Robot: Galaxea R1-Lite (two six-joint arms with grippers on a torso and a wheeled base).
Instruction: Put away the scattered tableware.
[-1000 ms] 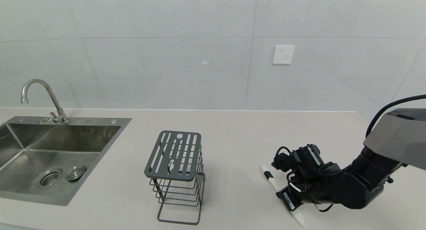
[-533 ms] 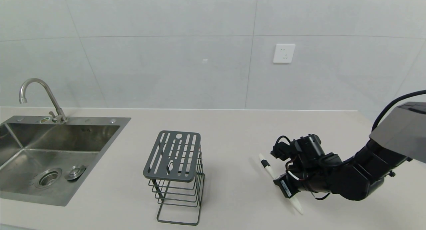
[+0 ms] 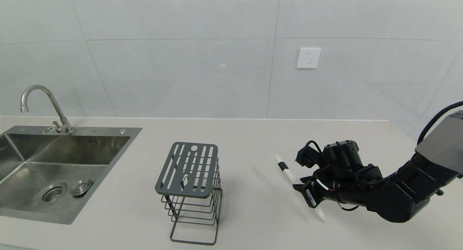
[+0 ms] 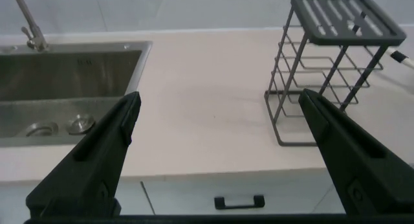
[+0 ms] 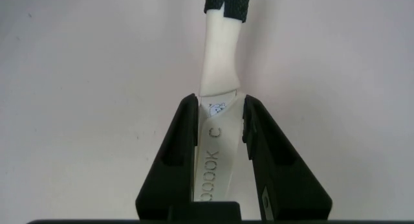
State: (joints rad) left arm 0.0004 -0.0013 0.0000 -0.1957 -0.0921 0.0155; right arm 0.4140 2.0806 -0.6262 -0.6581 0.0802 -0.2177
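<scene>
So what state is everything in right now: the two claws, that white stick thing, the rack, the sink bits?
Right claw: shut on the white utensil.
White utensil: gripped, tilted, apparently off the counter.
Left claw: open, empty.
Rack: upright, empty.
Faucet: off.
Drain plug: out, lying beside the drain.
Wall socket: nothing plugged in.

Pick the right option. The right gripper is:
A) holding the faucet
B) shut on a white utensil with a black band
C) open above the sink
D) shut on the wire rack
B: the right gripper is clamped on the white utensil, on the right side of the wire rack.
</scene>
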